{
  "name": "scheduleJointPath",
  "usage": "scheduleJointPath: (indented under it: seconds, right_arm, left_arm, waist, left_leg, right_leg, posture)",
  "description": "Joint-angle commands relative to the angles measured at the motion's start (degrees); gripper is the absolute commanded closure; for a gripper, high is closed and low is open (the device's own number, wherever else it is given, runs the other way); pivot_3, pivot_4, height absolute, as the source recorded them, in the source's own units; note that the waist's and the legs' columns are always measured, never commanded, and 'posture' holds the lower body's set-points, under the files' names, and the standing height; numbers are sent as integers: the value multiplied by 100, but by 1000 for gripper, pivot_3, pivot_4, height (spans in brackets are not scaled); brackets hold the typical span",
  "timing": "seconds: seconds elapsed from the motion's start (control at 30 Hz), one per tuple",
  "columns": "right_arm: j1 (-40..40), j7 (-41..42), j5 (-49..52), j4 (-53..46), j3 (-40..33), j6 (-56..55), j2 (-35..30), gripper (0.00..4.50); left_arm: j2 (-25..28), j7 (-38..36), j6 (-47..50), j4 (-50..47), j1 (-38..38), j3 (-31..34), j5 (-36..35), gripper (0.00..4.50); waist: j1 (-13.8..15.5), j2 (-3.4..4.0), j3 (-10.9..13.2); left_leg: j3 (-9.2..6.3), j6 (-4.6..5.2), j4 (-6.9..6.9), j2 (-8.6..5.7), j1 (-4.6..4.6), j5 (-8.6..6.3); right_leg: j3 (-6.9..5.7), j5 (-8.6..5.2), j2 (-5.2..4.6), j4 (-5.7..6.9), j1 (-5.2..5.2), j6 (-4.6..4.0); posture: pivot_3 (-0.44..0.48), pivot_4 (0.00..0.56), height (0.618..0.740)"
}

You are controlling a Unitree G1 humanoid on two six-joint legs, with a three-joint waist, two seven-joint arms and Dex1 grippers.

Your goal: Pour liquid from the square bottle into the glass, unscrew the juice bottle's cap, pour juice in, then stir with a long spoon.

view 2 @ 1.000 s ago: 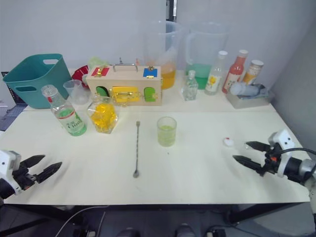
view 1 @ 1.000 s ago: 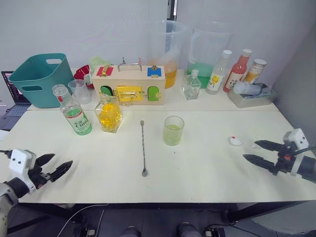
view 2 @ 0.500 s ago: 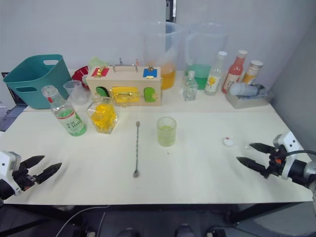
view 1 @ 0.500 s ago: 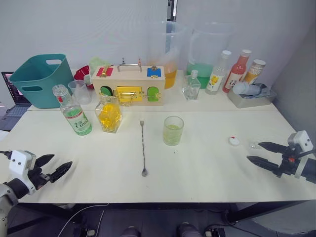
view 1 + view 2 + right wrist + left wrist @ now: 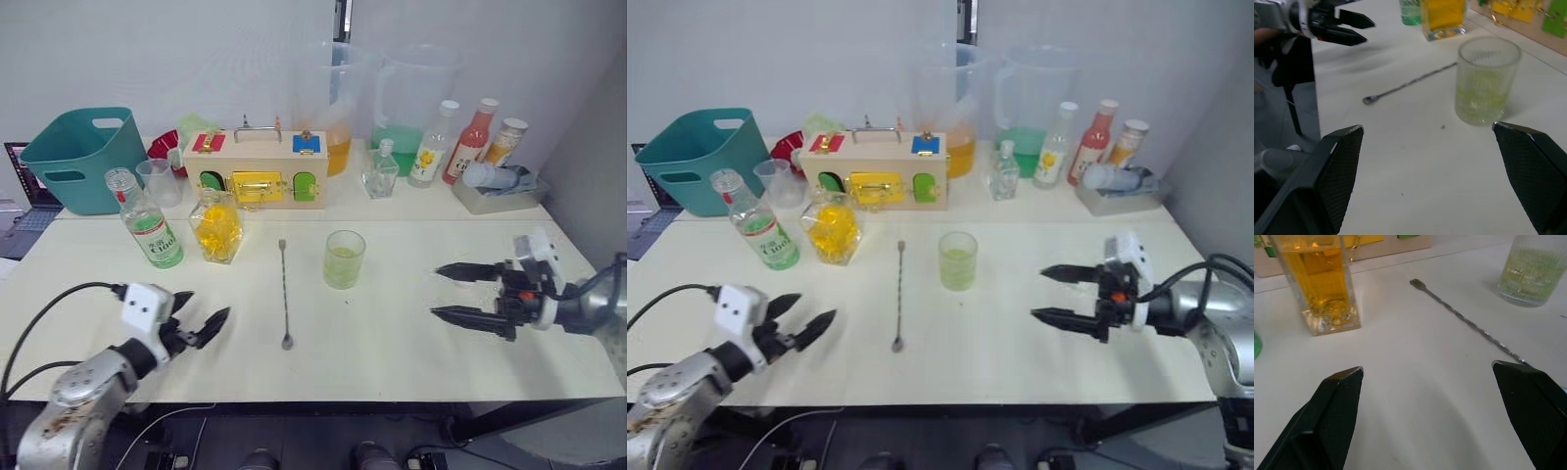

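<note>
Both grippers wide open over the table, nothing in hand.

We've got the left gripper [image 5: 196, 319] low over the table [image 5: 392, 333], fingers spread wide and empty, pointing toward the long spoon [image 5: 283, 294], which lies flat just beyond its tips with the bowl end nearest us. Across the way, our right gripper [image 5: 453, 293] is spread just as wide, holding nothing, aimed in at the glass [image 5: 344, 258]. That glass stands upright right of the spoon with pale yellow-green liquid in the bottom. Behind the spoon's far end sits the square bottle [image 5: 217, 226], yellow liquid inside, and just left of it the juice bottle [image 5: 145, 220], tilted, its neck bare. Farther back we see a wooden latch box [image 5: 254, 168] and a teal basket [image 5: 78, 157].
</note>
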Motion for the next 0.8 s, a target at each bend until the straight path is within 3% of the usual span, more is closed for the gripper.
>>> scheduleJointPath:
  seconds: [0.03, 0.17, 0.3, 0.43, 0.7, 0.8]
  right_arm:
    - [-123, -73, 280, -303, -67, 219, 0, 0]
    - [-179, -122, 396, -466, -11, 290, 58, 0]
    - [-171, -198, 660, -527, -141, 498, 122, 0]
    - [-137, -229, 736, -563, -165, 540, 102, 0]
    - [440, -678, 689, -1030, -391, 458, 208, 0]
    - [564, -795, 715, -1137, -474, 487, 200, 0]
  left_arm:
    - [-237, 489, -103, -340, -94, -479, 476, 42]
    - [-1013, 1100, 329, -366, -382, -1250, 579, 42]
    - [-1486, 1495, 757, -157, -781, -1584, 725, 42]
    - [-1592, 1585, 920, -130, -898, -1620, 763, 42]
    - [-1858, 1861, 1542, 640, -1511, -2494, 1310, 42]
    - [-1924, 1984, 1850, 787, -1614, -2561, 1437, 772]
  waist:
    - [23, -1, 0]
    - [99, 0, -1]
    - [134, -2, -2]
    - [106, -2, -2]
    - [154, 0, -3]
    - [164, 1, -4]
  left_leg:
    - [0, 0, 0, -2, 0, 0]
    - [1, 0, 1, -3, -1, 0]
    - [0, 0, 12, -4, -1, 0]
    - [1, 0, 9, -4, 4, 0]
    - [-3, 0, 11, -11, 16, 0]
    - [-5, 0, 5, -10, 32, 0]
  right_leg:
    - [1, 0, -1, -1, 1, 0]
    - [1, 0, -2, -5, 1, 0]
    - [1, 1, -1, -6, 11, 1]
    - [1, 1, 0, -6, 12, 1]
    - [-1, -1, -3, -31, 46, 8]
    - [-2, -2, -2, -33, 61, 8]
  posture:
    - [0, 150, 740]
    - [0, 150, 740]
    - [0, 150, 740]
    - [0, 150, 740]
    - [0, 150, 740]
    - [0, 150, 740]
